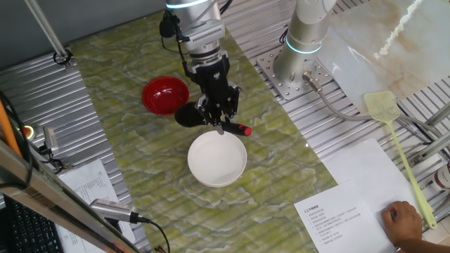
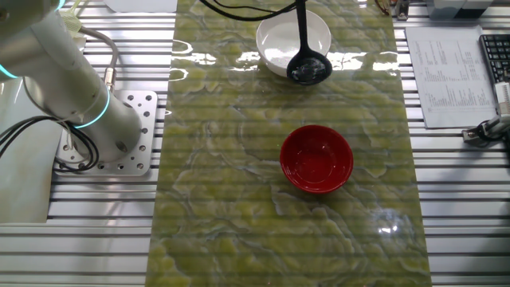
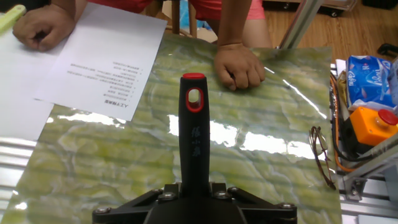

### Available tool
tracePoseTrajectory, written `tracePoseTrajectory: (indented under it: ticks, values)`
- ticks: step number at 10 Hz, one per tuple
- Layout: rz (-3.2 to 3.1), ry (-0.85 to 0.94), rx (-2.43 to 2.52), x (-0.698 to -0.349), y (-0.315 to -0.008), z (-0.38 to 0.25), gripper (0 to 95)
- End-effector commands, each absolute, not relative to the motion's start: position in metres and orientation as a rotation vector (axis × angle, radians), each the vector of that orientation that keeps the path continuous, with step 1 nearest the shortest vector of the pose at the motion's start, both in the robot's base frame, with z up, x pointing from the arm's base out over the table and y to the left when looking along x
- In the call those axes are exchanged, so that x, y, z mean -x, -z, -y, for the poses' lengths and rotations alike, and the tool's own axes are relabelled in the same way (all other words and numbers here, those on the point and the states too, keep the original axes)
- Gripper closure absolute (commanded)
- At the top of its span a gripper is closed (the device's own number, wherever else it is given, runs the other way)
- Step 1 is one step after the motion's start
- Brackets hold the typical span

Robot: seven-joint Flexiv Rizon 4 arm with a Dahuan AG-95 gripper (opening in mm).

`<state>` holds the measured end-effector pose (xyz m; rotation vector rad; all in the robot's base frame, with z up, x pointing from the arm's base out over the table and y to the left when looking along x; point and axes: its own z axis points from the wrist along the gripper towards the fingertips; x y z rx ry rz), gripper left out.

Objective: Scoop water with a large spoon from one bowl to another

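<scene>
Over the green table, between white bowl and red bowl, the tool pinches the large spoon by its handle; a tilt could spill any water.

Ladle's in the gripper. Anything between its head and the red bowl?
Nothing visible. The ladle head hangs beside the white bowl, and only bare green mat lies between it and the red bowl. The gripper grips the handle.
</scene>
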<state>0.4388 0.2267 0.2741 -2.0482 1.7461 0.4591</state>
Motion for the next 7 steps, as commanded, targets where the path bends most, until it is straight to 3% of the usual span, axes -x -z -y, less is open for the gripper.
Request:
tracePoseTrajectory:
  ticks: [1, 7]
  values:
    - [-1.770, -0.463, 2.027, -0.4392, -0.2736, -0.2266, 95.0]
    - [-1.790, -0.465, 1.992, -0.4392, -0.2736, -0.2266, 95.0]
